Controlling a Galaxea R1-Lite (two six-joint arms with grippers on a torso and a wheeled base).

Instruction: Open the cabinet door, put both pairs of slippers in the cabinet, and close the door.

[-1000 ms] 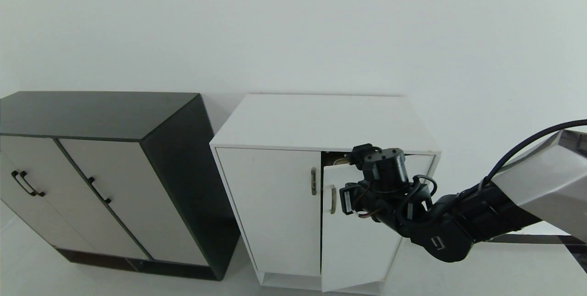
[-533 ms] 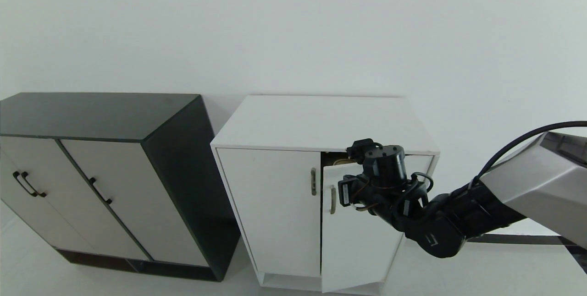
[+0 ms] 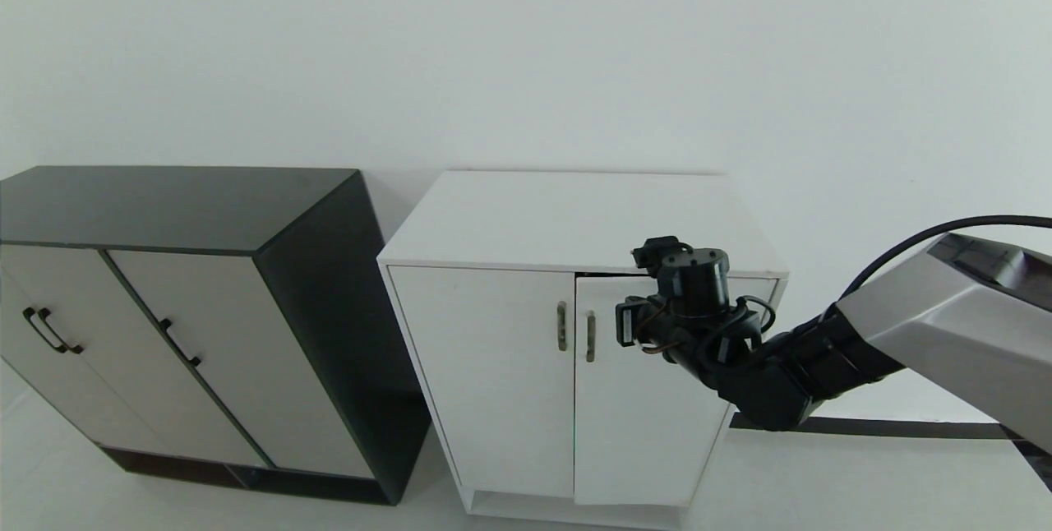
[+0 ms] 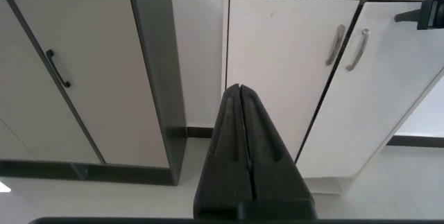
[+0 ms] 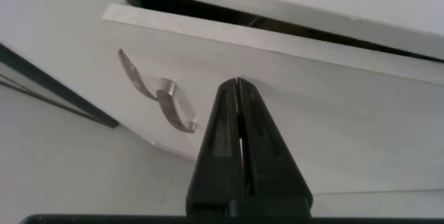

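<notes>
Right wrist view: right tool (image 5: 239,84), fingers together, tip against the right cabinet door (image 5: 347,113), just right of its handle (image 5: 166,102). Door nearly shut, with a narrow gap along its top edge. Left tool (image 4: 240,89), fingers together, is held apart from the white cabinet (image 4: 277,78).
</notes>
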